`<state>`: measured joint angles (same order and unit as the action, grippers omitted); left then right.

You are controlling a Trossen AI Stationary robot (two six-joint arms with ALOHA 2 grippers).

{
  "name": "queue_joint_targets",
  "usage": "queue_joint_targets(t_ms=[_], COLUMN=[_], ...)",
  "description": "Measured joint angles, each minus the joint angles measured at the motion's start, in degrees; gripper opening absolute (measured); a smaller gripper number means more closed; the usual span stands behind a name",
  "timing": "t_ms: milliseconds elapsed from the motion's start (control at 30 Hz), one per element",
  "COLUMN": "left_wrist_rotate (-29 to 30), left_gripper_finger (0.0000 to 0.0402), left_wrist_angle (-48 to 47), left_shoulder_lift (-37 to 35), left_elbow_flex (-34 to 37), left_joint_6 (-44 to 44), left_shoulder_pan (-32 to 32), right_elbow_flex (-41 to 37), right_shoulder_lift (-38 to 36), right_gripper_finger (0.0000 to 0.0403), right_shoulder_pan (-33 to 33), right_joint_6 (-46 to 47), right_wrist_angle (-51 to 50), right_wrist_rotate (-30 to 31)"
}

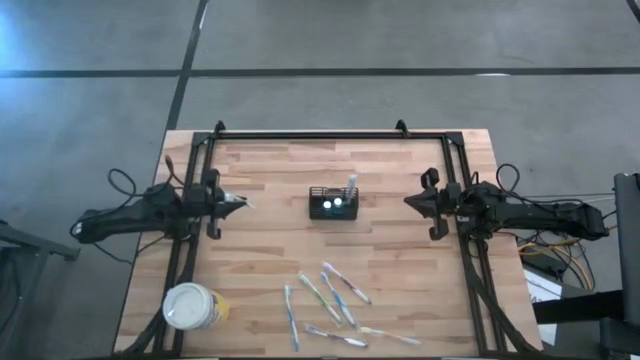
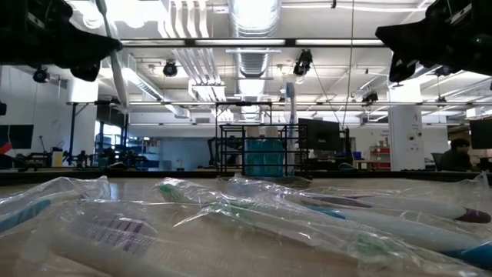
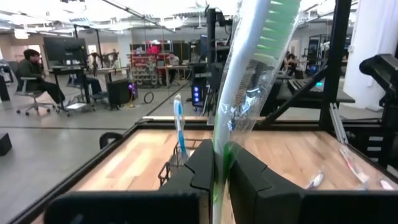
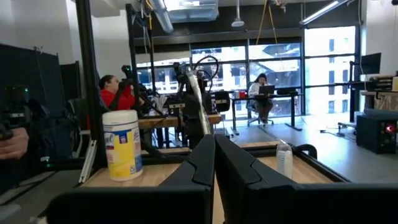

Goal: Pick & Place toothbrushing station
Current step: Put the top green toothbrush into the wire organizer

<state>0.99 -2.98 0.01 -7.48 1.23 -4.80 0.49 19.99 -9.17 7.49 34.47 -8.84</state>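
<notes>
While the black holder point(image 1: 333, 204) sits at centre frame with one toothbrush point(image 1: 351, 184) standing in it, the left gripper point(image 1: 236, 203) at its left clamps a wrapped toothbrush point(image 3: 249, 81); the right gripper point(image 1: 412, 202) waits opposite, fingers closed, empty.

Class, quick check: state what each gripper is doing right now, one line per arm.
Left gripper: closed on a wrapped green toothbrush, held above the table's left side.
Right gripper: closed, empty, waiting at the right side.
</notes>
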Motion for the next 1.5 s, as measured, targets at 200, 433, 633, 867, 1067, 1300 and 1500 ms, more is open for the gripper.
queue_joint_targets(t_ms=[200,433,633,867,1067,1300,1500], left_wrist_rotate=[0.1,-0.8,0.0,0.2,-2.1,-5.7,-9.5], left_gripper_finger=[0.0026,0.0025,0.0025,0.0025,0.0025,0.0025,0.0025], left_wrist_angle=[2.7,14.9,20.7,29.0,36.4,41.9,46.2], left_shoulder_lift=[0.0,1.5,10.2,29.8,48.4,66.0,75.9], left_elbow_flex=[1.5,1.5,-2.1,-9.2,-16.2,-22.6,-25.9], left_joint_6=[-1.1,-2.4,-0.7,2.7,3.5,2.4,0.2], left_shoulder_pan=[0.0,0.0,-0.1,-0.3,-2.3,-5.8,-8.4], right_elbow_flex=[0.0,0.0,0.0,0.0,0.0,0.0,0.0], right_shoulder_lift=[0.0,0.3,0.5,1.3,1.3,2.1,4.7], right_gripper_finger=[0.0008,0.0008,0.0008,0.0008,0.0008,0.0008,0.0008], right_shoulder_pan=[0.0,0.0,0.0,0.0,0.0,0.0,0.0], right_joint_6=[-0.1,-0.3,-1.4,-1.7,-1.7,-1.7,-1.7], right_wrist_angle=[0.2,0.1,0.2,0.4,-0.2,-2.6,-2.7], right_wrist_rotate=[0.0,6.4,6.9,7.0,7.0,7.0,6.9])
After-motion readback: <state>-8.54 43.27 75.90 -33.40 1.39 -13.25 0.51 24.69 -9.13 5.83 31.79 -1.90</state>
